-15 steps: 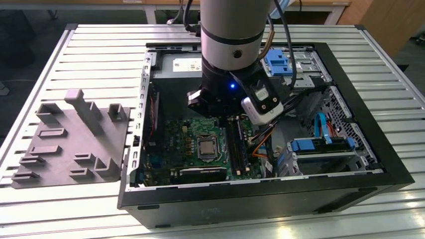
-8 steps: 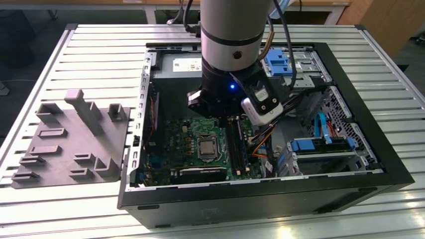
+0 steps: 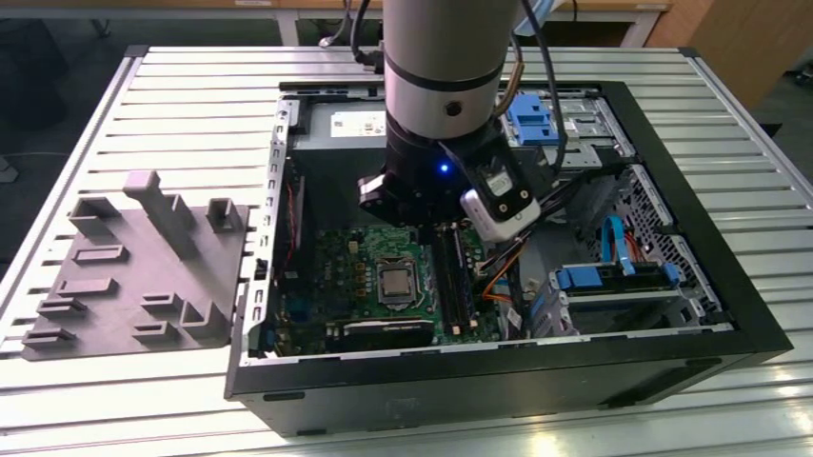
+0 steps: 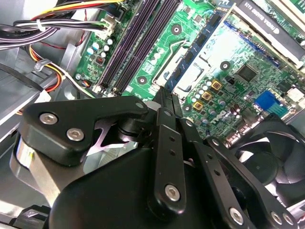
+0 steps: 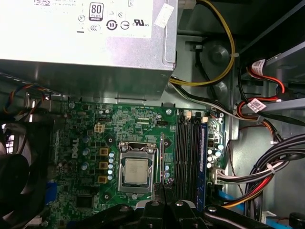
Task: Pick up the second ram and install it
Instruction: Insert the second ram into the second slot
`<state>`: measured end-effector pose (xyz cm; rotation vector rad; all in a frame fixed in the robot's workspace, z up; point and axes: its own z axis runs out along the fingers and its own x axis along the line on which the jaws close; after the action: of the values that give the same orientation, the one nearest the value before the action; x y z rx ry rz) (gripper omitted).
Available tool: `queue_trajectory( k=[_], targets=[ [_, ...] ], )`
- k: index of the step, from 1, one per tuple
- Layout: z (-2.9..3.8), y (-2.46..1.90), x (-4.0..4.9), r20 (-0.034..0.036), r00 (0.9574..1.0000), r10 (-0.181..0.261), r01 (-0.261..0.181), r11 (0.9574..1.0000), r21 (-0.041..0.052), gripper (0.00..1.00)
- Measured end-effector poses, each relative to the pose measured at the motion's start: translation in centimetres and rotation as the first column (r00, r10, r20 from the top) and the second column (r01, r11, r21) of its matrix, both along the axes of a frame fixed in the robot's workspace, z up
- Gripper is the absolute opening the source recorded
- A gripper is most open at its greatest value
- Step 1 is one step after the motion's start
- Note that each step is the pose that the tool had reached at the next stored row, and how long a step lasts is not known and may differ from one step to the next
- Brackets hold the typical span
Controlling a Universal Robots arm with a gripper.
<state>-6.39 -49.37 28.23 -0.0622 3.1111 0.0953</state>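
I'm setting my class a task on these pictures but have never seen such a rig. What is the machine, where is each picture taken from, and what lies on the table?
The machine is a robot arm with a gripper at its end. The exterior view, from off the arm, shows a slatted metal table carrying an open computer case and, on the exterior view's left, a grey moulded tray. Both wrist views ride on the arm and look into the case at the green motherboard and its long black memory sockets. The gripper hangs above that board; whether it holds the second ram I cannot tell.
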Motion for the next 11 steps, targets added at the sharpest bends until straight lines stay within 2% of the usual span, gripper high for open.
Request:
queue_trajectory(
  k=[11],
  targets=[
    [-0.36,0.0,0.03,0.0,1.0,-0.003,0.003,1.0,0.002,0.11]
  ],
)
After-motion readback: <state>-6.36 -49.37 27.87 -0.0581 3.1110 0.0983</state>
